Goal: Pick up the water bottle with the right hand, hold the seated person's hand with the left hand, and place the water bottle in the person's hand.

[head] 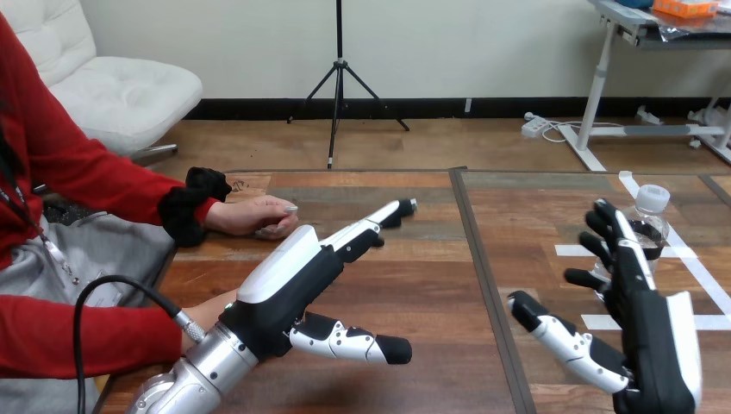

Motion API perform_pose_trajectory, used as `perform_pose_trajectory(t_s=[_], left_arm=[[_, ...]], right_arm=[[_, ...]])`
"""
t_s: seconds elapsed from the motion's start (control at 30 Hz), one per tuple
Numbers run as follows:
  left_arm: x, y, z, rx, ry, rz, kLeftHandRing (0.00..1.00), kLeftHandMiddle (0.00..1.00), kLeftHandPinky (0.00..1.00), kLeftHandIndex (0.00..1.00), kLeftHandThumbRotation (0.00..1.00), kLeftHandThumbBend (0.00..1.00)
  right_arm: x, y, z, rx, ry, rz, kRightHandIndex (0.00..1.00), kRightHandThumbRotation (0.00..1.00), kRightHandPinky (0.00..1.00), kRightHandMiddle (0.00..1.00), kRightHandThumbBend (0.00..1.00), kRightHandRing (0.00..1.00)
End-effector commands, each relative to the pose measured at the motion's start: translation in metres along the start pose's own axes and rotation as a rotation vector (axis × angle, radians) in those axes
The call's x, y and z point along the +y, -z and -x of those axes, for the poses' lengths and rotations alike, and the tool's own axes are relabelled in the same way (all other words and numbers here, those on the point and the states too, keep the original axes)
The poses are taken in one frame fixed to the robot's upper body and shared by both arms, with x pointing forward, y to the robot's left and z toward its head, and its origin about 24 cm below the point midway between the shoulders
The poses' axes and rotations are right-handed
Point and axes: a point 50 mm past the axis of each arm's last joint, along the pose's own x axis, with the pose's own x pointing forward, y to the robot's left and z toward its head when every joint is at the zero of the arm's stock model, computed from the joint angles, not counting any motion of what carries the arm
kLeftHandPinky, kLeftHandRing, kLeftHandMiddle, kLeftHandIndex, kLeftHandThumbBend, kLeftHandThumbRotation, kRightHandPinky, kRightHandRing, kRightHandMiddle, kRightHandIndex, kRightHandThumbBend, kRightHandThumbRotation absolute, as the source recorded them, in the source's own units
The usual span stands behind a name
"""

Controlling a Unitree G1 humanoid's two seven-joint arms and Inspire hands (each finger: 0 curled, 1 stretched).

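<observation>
Water bottle [652, 214] is the smallest item on the wooden table [414, 285], whose brown planks are split by a dark seam [479, 267] running away from the robot, with white tape lines [702, 285] marked on its right part. The silver forearm [194, 371] of the left arm comes in from the lower left and ends in the left hand [289, 276], which is above the table left of the seam. Its fingers [379, 220] are stretched straight toward the far side and its thumb [358, 343] is splayed out to the right, with nothing in its grasp. The right hand [655, 336] stands at the lower right over the tape lines, fingers straight and pointing away, thumb [560, 341] spread to the left, likewise empty. The person's hand [257, 217], at the end of a red sleeve, rests loosely curled on the table at the left, just beside the back of the left hand on its far side. The clear bottle with its white cap stands upright near the table's far right, directly behind the right hand's fingertips; whether they touch it cannot be told
</observation>
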Motion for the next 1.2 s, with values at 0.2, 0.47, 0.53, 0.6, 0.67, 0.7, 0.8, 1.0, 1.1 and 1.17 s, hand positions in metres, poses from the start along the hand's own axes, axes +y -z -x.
perform_pose_trajectory(t_s=[0.2,0.47,0.53,0.6,0.67,0.7,0.8,1.0,1.1,1.17], left_arm=[[0.015,-0.003,-0.006,-0.005,-0.037,-0.029,0.72,0.80,0.62,0.87,0.72,1.00],[0.015,-0.001,-0.002,0.019,-0.038,-0.033,0.71,0.79,0.59,0.85,0.74,1.00],[0.015,0.000,-0.001,0.024,-0.039,-0.030,0.71,0.78,0.59,0.85,0.74,1.00],[0.014,0.000,0.000,0.028,-0.038,-0.028,0.71,0.78,0.59,0.85,0.75,1.00],[0.014,0.001,0.000,0.030,-0.037,-0.027,0.71,0.78,0.59,0.85,0.75,1.00],[0.014,0.001,0.001,0.030,-0.036,-0.025,0.71,0.78,0.59,0.85,0.75,1.00],[0.013,0.001,0.002,0.031,-0.035,-0.024,0.70,0.78,0.59,0.85,0.75,1.00],[0.011,0.002,0.003,0.034,-0.034,-0.026,0.71,0.79,0.60,0.85,0.76,1.00],[0.009,0.002,0.004,0.036,-0.036,-0.026,0.71,0.79,0.60,0.84,0.76,1.00],[0.009,0.003,0.004,0.039,-0.036,-0.024,0.71,0.79,0.60,0.84,0.77,1.00]], right_arm=[[-0.014,-0.012,-0.006,-0.092,0.096,0.015,0.94,0.49,0.74,0.93,1.00,0.90],[-0.021,-0.010,-0.001,-0.088,0.145,0.030,0.94,0.50,0.73,0.92,1.00,0.90],[-0.023,-0.009,0.000,-0.088,0.155,0.028,0.93,0.51,0.73,0.92,1.00,0.90],[-0.025,-0.009,0.001,-0.090,0.165,0.032,0.93,0.51,0.72,0.92,1.00,0.90],[-0.026,-0.009,0.002,-0.091,0.172,0.039,0.93,0.52,0.72,0.92,1.00,0.89],[-0.027,-0.009,0.003,-0.091,0.178,0.043,0.93,0.52,0.72,0.92,1.00,0.89],[-0.030,-0.008,0.004,-0.091,0.188,0.045,0.93,0.52,0.72,0.92,1.00,0.89],[-0.035,-0.006,0.006,-0.092,0.208,0.052,0.93,0.53,0.72,0.92,1.00,0.89],[-0.037,-0.005,0.007,-0.095,0.221,0.055,0.93,0.53,0.72,0.92,1.00,0.89],[-0.038,-0.004,0.007,-0.095,0.227,0.053,0.93,0.53,0.72,0.92,1.00,0.89]])
